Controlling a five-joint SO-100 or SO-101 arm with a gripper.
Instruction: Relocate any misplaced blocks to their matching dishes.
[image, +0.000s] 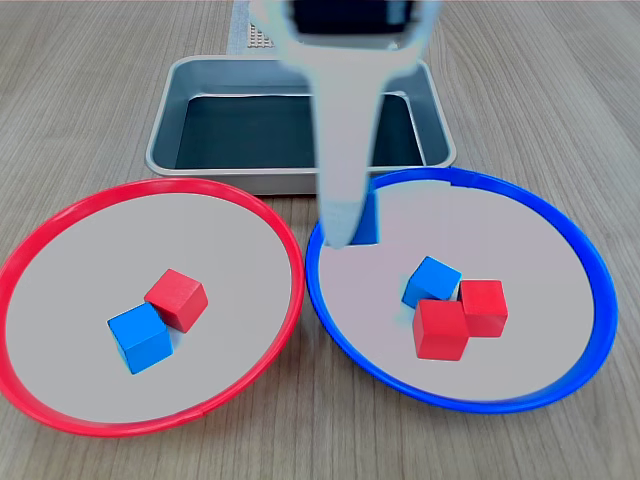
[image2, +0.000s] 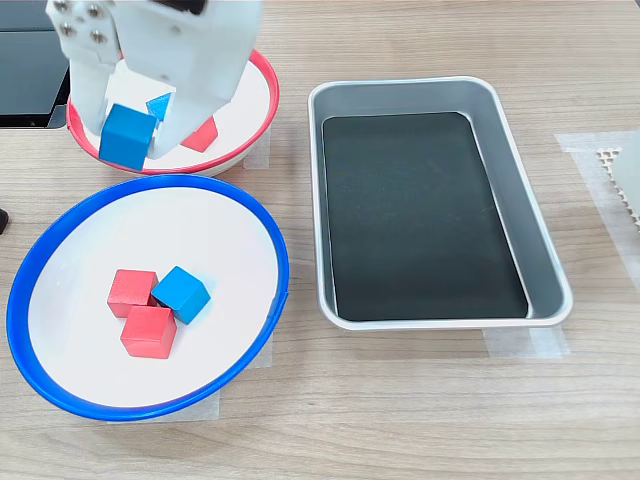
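Six cubes in all. Red-rimmed dish (image: 60, 225) holds a misplaced blue cube (image: 141, 338) touching a red cube (image: 177, 298). Gripper (image2: 130, 140) is clamped on another blue cube (image2: 127, 136), raised above the blue-rimmed dish (image: 590, 270), likely for release. There, two red cubes (image: 462, 315) await transfer beside a blue cube (image: 432, 281).

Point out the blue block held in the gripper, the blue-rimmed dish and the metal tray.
held blue block (image2: 127, 136), second exterior view, on its front face.
blue-rimmed dish (image: 590, 262), first exterior view, on its right rim.
metal tray (image2: 545, 258), second exterior view, on its right wall.
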